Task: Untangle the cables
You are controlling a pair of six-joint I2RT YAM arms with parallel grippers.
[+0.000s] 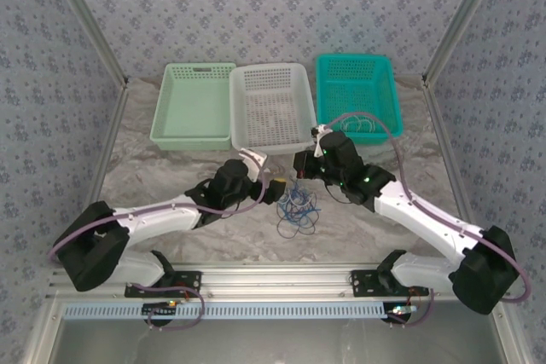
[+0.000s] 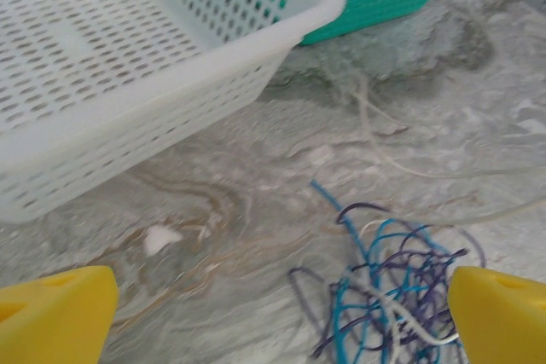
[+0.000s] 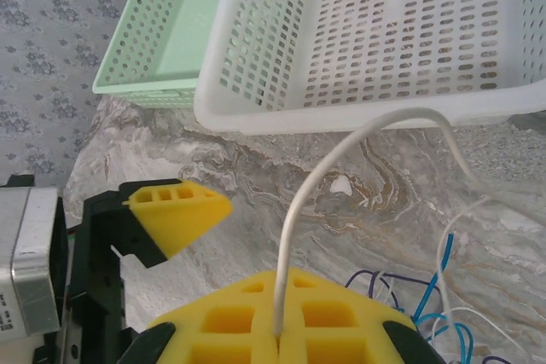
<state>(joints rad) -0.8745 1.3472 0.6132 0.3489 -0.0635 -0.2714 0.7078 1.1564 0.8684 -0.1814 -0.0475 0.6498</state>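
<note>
Right gripper is clamped on one whitish cable, while left gripper gapes wide and empty over the tangled cables mid-frame on the desk, below three baskets.

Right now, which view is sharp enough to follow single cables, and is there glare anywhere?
Top external: even light, no glare, but the cables are too small to separate. Left wrist: soft focus, they look slightly blurred. Right wrist: sharpest, the white cable crisp where the right gripper pinches it.
</note>
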